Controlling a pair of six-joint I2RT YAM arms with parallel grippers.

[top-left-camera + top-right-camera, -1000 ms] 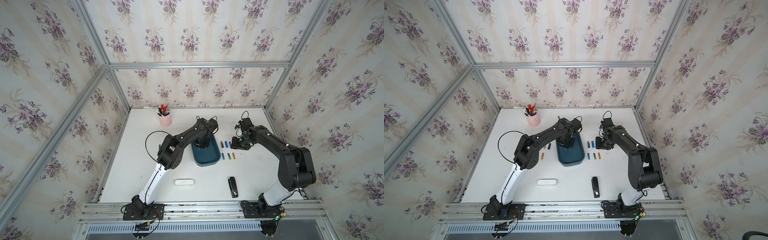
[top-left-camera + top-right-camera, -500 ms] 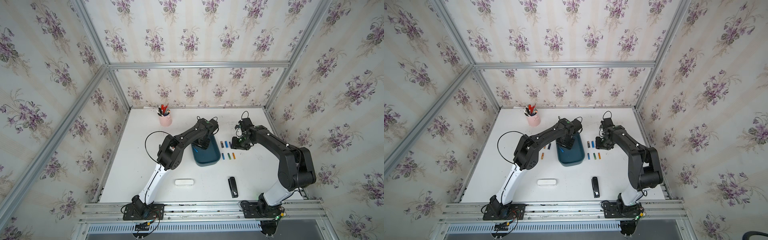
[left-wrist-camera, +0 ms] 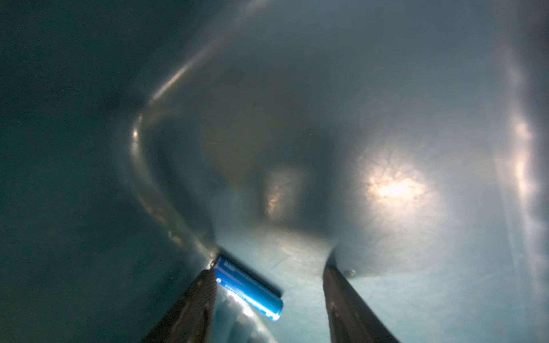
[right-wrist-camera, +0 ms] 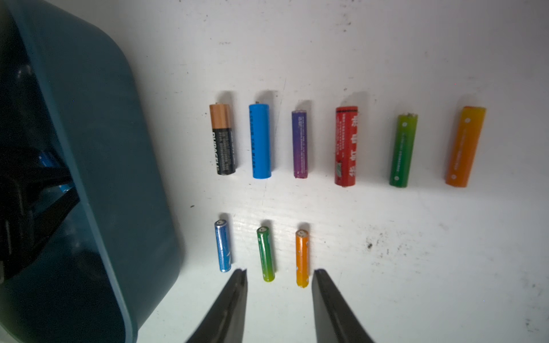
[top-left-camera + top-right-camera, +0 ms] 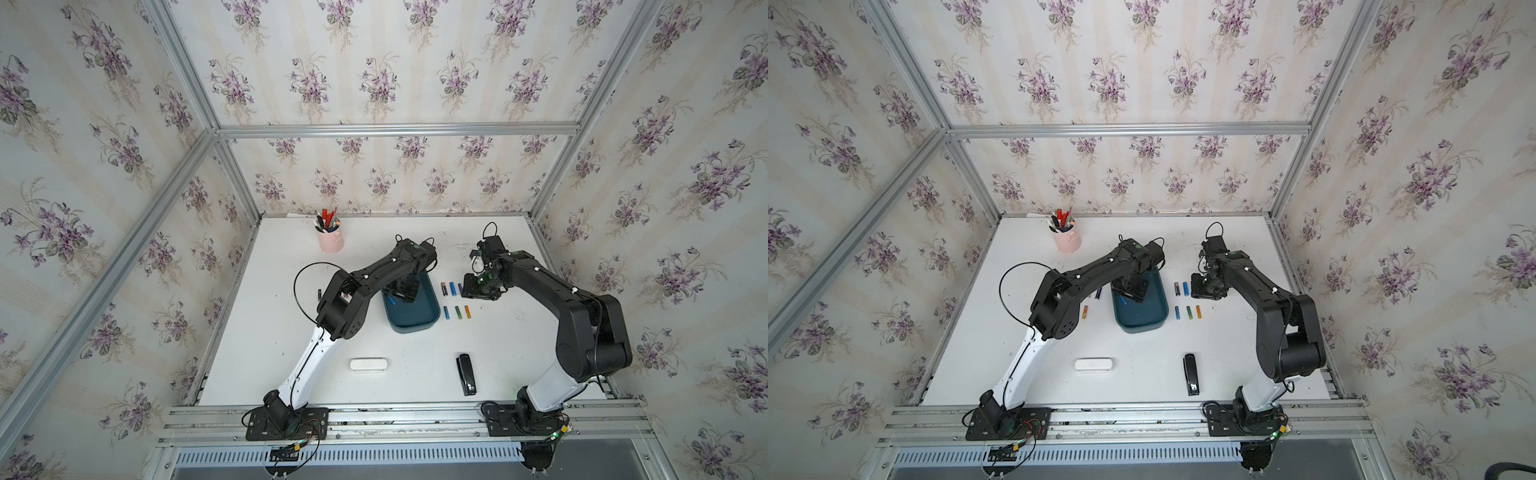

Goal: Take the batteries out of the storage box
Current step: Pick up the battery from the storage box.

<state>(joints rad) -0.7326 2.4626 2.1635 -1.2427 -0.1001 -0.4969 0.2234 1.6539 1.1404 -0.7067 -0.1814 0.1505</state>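
Pincers both parted: left pincer point(image 3: 269, 268) inside dark teal-blue plastic storage box point(image 5: 412, 331), small blue cylindrical battery point(image 3: 248, 289) lying against one finger point(image 3: 202, 294); right pincer point(image 4: 279, 271) empty over white worktop point(image 4: 386, 237).

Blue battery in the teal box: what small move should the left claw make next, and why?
Probably close the left gripper on the blue battery. In the left wrist view its jaws stand open, low inside the storage box, and the battery lies on the box floor between them, against one finger, not yet gripped.
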